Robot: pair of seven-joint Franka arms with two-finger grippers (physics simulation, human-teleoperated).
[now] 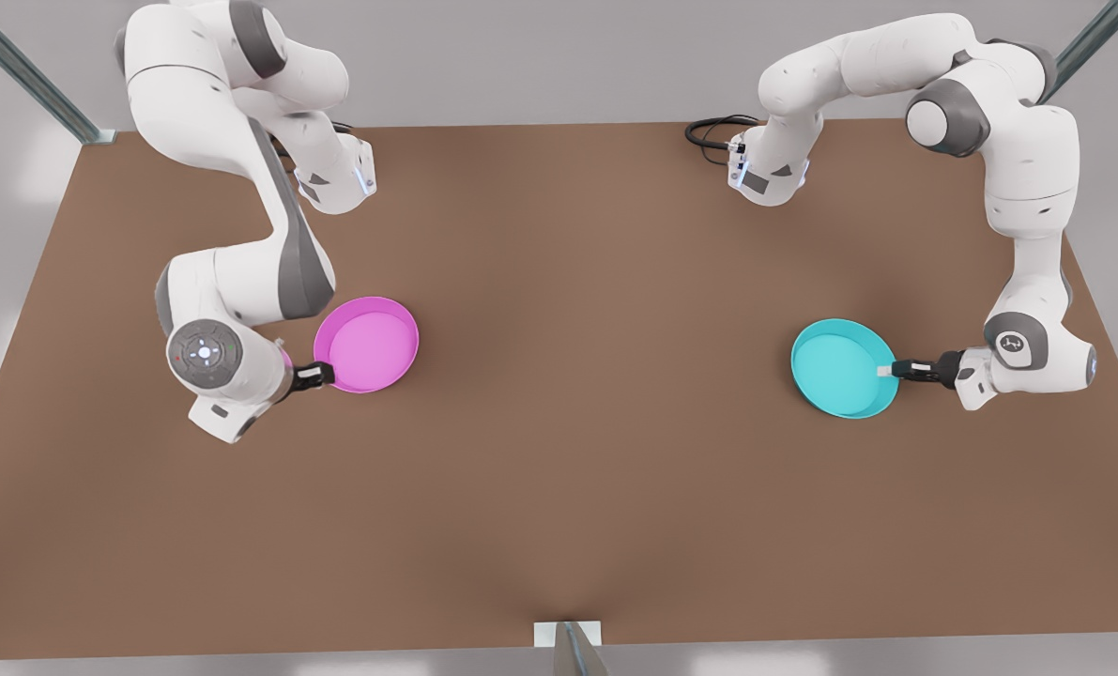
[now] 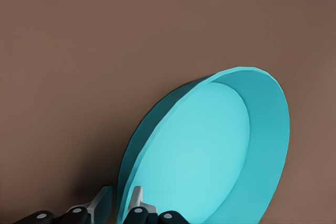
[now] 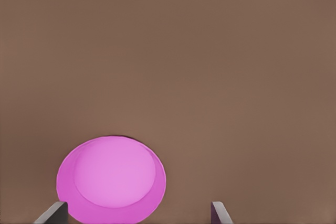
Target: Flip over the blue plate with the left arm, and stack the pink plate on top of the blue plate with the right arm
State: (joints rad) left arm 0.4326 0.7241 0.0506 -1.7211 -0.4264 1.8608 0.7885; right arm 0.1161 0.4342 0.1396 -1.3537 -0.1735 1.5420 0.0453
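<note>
The blue plate (image 1: 840, 366) was a shallow turquoise dish with a low upright rim and a flat, paler base. It sat toward the front view's right of the brown table (image 1: 577, 488), lying flat on the surface with its hollow side showing. The left gripper (image 1: 889, 370) had its jaws around the rim but not yet clamped, one finger (image 2: 137, 199) inside the wall and the other outside; in the left wrist view the plate's lower edge ran out of the picture.

The pink plate (image 1: 368, 344), the same shape in magenta with a paler centre, lay on the front view's left. The right gripper (image 1: 319, 374) was at its rim with the jaws spread wide, both fingertips (image 3: 52, 214) showing far apart in the right wrist view. I could not tell whether they touched the plate.
</note>
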